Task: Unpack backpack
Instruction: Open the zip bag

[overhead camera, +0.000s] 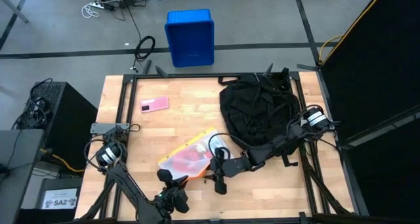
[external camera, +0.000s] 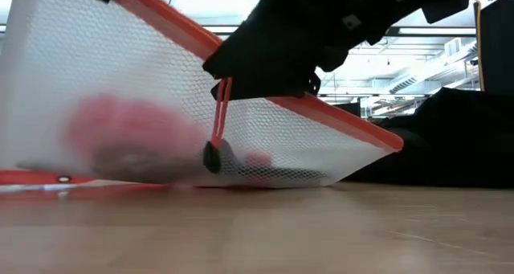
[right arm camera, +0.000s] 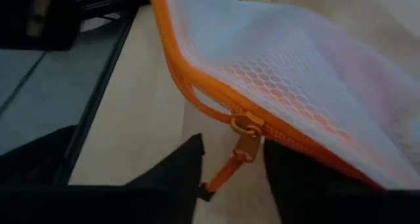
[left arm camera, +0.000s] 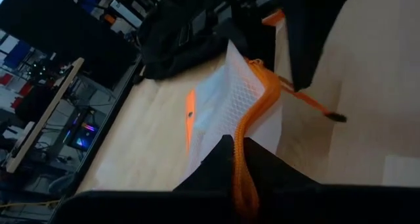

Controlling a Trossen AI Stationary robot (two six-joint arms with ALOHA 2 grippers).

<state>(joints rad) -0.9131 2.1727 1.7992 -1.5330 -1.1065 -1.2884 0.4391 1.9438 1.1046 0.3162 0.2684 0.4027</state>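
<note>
Left claw (left arm camera: 241,165) clamps the mesh pouch (overhead camera: 190,155) edge steady so the part-open, empty right claw (right arm camera: 231,159) can take its zip pull (right arm camera: 223,173)

you have a clear mesh pouch (overhead camera: 190,156) with an orange zip edge lying on the wooden table (overhead camera: 177,122), tilted up at one side in the low view, something pink or red showing through it. its orange zip pull (right arm camera: 230,166) hangs from the slider. a small pink card-like thing (overhead camera: 154,104) lies flat, well apart from the pouch. beyond the table, a blue crate (overhead camera: 189,37) stands on the grey floor, near loose cables (overhead camera: 146,46).
</note>
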